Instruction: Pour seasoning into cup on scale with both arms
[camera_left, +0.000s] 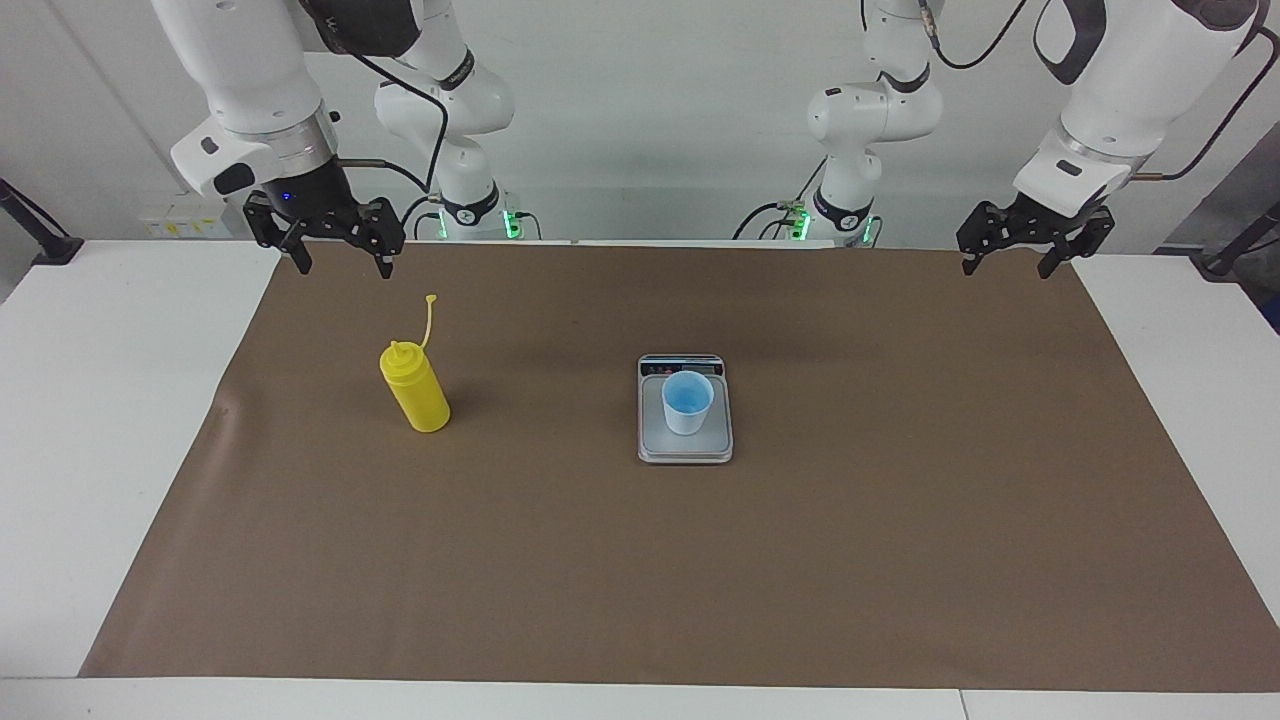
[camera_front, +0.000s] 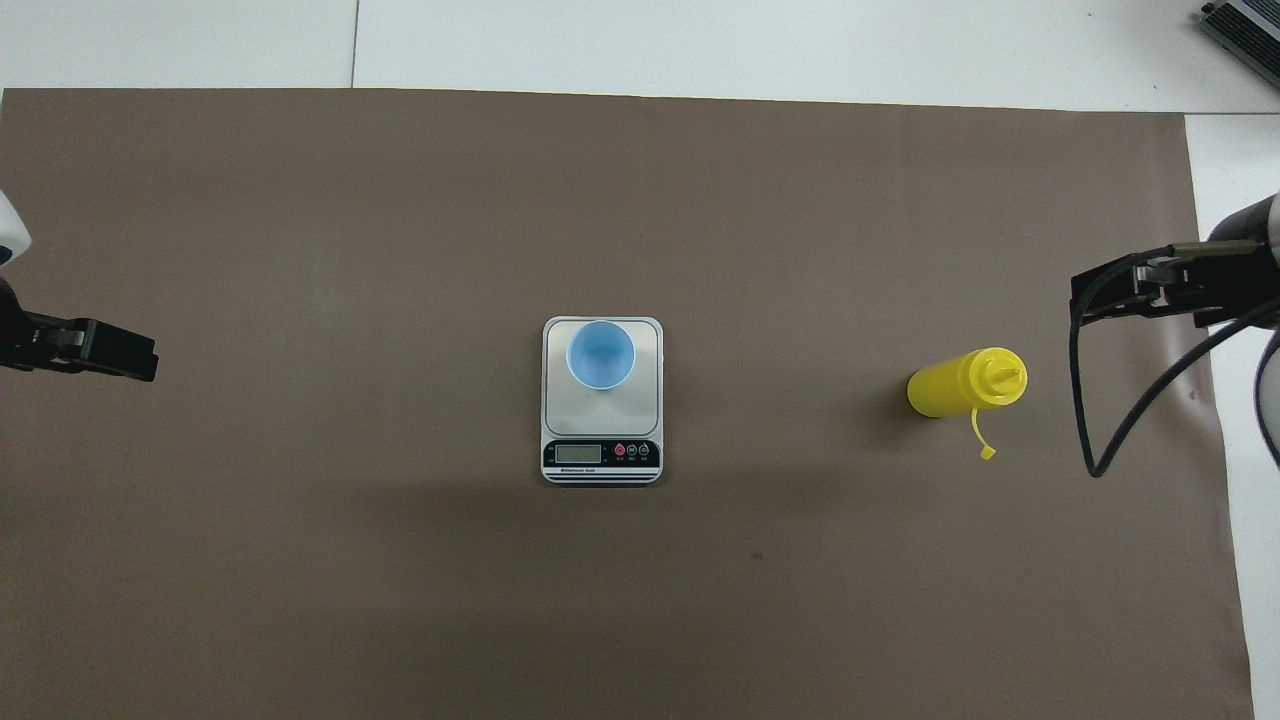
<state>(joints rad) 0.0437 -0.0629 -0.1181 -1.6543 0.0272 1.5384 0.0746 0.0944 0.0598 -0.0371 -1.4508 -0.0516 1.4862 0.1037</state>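
The yellow seasoning bottle (camera_left: 415, 390) (camera_front: 965, 382) stands upright on the brown mat toward the right arm's end of the table, with its cap strap sticking out. The light-blue cup (camera_left: 687, 400) (camera_front: 600, 353) stands upright on the silver-grey scale (camera_left: 685, 447) (camera_front: 600, 420) at the middle of the mat. The scale's display strip faces the robots. My right gripper (camera_left: 342, 268) (camera_front: 1100, 290) hangs open and empty over the mat's edge, apart from the bottle. My left gripper (camera_left: 1007, 270) (camera_front: 110, 350) hangs open and empty over the mat's edge at the left arm's end.
The brown mat (camera_left: 640, 570) covers most of the white table (camera_left: 100, 400). A black cable (camera_front: 1130, 420) loops down from the right arm near the bottle. A grey device (camera_front: 1240, 25) lies at the table's corner farthest from the robots.
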